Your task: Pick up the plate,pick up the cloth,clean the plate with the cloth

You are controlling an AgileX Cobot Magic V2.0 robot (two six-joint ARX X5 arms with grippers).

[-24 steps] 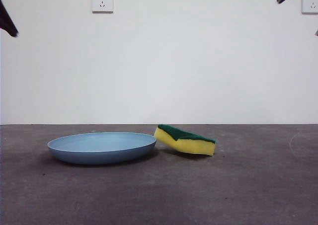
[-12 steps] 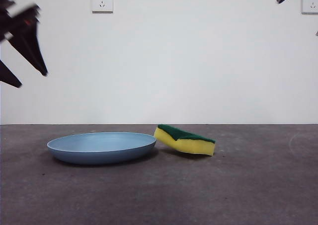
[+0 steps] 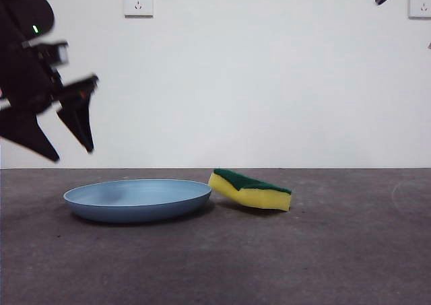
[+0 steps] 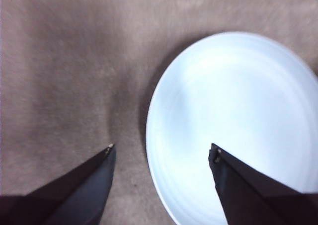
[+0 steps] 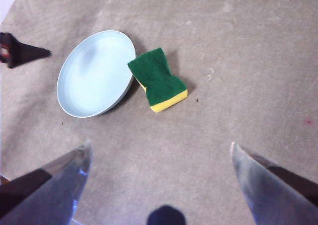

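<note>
Now left hand (image 3: 73, 153) agape above rim of round light-blue matte plate (image 3: 138, 199); yellow-green foam sponge (image 3: 250, 189) alongside; right hand (image 5: 161, 150) agape, high.

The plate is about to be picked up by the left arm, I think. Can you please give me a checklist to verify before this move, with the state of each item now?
1. Left gripper open wide enough for the rim: ok, its jaws stand well apart.
2. Jaws straddle the rim of the plate: ok in the left wrist view, one jaw over the plate, the other over the table.
3. Left gripper down at rim height: not ok, it hangs above the plate in the front view.
4. Plate holds nothing: ok.
5. Sponge apart from the plate: not ok, one end leans on the rim.
6. Right gripper out of the way: ok, high above and open.
</note>
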